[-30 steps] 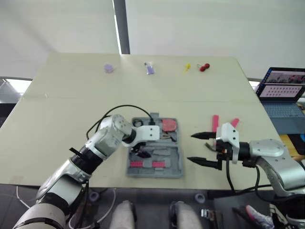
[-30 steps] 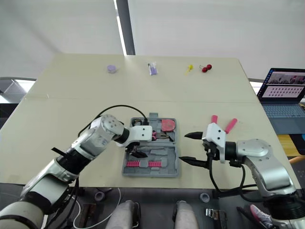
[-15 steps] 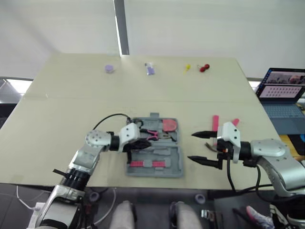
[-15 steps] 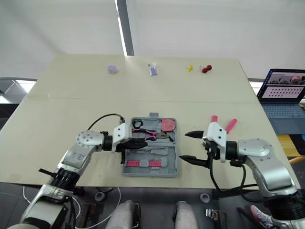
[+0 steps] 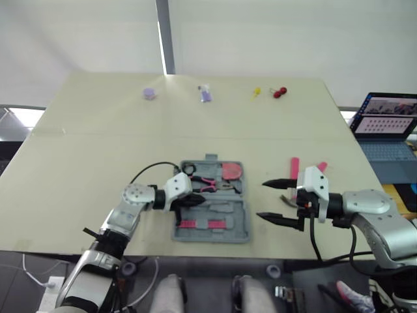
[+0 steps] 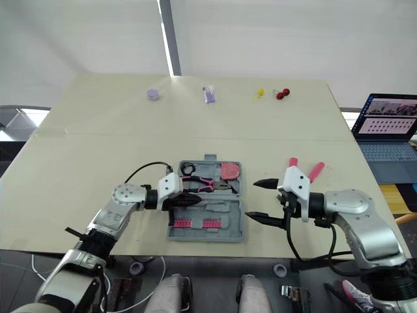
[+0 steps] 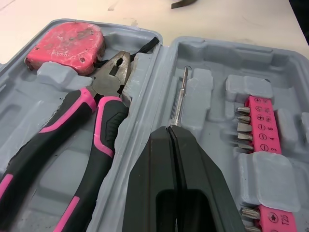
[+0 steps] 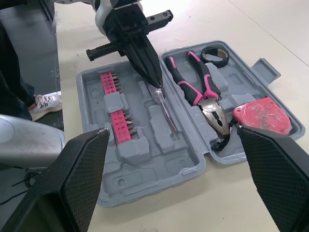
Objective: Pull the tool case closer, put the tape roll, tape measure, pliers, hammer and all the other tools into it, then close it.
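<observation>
Grey case [image 5: 212, 222] open on bench [image 5: 98, 150] | left gripper [image 5: 199, 201] fingers together, tip on screwdriver [image 7: 179, 99] in case | right gripper [image 5: 260, 201] spread, beside case

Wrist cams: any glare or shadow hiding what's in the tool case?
Left wrist view: even light, no glare on the tool case; the shut left gripper covers the screwdriver's near end. Right wrist view: only soft shadows in the case's recesses; pliers and tape measure evenly lit; right gripper open.
</observation>
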`<state>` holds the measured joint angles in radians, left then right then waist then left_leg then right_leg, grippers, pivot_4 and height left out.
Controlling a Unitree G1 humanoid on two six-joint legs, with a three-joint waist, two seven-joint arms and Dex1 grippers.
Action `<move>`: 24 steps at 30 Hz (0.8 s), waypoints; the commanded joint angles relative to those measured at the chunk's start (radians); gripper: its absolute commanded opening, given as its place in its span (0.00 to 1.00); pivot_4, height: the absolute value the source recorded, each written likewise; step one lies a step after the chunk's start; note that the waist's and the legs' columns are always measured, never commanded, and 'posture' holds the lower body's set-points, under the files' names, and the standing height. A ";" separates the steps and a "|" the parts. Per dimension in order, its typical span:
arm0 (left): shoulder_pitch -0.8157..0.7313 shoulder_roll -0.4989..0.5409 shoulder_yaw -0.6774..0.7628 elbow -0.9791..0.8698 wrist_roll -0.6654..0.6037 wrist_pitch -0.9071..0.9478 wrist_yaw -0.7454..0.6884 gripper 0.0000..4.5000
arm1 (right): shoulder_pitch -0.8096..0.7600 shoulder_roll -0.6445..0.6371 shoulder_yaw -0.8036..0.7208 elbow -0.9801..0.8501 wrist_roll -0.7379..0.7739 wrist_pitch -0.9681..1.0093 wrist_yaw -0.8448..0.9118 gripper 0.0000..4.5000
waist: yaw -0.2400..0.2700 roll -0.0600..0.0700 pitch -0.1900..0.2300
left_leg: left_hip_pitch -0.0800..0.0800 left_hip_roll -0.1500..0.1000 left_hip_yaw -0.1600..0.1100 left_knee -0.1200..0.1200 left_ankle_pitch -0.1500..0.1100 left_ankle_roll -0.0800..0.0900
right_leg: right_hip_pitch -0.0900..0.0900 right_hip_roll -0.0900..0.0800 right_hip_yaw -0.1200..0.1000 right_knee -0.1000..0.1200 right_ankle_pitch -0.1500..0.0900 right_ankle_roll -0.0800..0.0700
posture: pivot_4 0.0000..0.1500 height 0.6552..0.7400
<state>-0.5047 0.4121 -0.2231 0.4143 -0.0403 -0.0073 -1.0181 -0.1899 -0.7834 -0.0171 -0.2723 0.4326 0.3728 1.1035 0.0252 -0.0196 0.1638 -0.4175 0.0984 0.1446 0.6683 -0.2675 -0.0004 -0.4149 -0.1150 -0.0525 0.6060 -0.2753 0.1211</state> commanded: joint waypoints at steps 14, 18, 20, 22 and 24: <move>-0.026 -0.002 -0.082 0.079 0.096 -0.050 0.014 0.01 | -0.002 -0.023 -0.045 -0.023 0.020 -0.001 0.000 1.00 | 0.001 0.000 0.000 | 0.001 0.000 0.000 -0.001 0.000 0.000 | 0.000 0.000 0.000 0.000 0.000 0.000 | 1.00 1.00; -0.016 0.011 -0.108 0.094 0.124 -0.073 0.014 0.01 | 0.003 -0.028 -0.047 -0.027 0.021 -0.001 0.000 1.00 | 0.001 0.000 -0.001 | 0.002 0.000 0.000 -0.001 0.000 0.000 | 0.002 0.000 0.000 -0.001 0.000 -0.001 | 1.00 1.00; -0.011 0.020 -0.123 0.101 0.144 -0.094 0.019 0.01 | 0.004 -0.031 -0.048 -0.028 0.022 -0.001 0.000 1.00 | 0.000 0.000 -0.001 | 0.004 0.000 0.000 -0.002 0.000 0.000 | 0.003 0.000 0.000 -0.002 0.000 -0.001 | 1.00 1.00; -0.007 0.026 -0.132 0.108 0.160 -0.108 0.023 0.01 | 0.006 -0.034 -0.050 -0.030 0.024 -0.001 0.000 1.00 | 0.000 0.000 -0.001 | 0.006 0.000 0.001 -0.003 0.000 0.000 | 0.004 0.000 0.000 -0.002 -0.001 -0.002 | 1.00 1.00; -0.005 0.032 -0.141 0.120 0.177 -0.121 0.029 0.01 | 0.005 -0.036 -0.049 -0.029 0.025 -0.002 0.000 1.00 | 0.000 0.000 -0.002 | 0.007 0.000 0.001 -0.004 0.000 0.000 | 0.005 0.000 0.000 -0.002 -0.002 -0.003 | 1.00 1.00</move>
<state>-0.5443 0.4227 -0.3134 0.4806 0.0689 -0.1381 -0.9838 -0.1833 -0.8077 -0.0173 -0.2723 0.4364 0.3728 1.1035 0.0253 -0.0195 0.1620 -0.4101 0.0988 0.1456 0.6644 -0.2678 -0.0007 -0.4096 -0.1152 -0.0522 0.6035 -0.2776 0.1168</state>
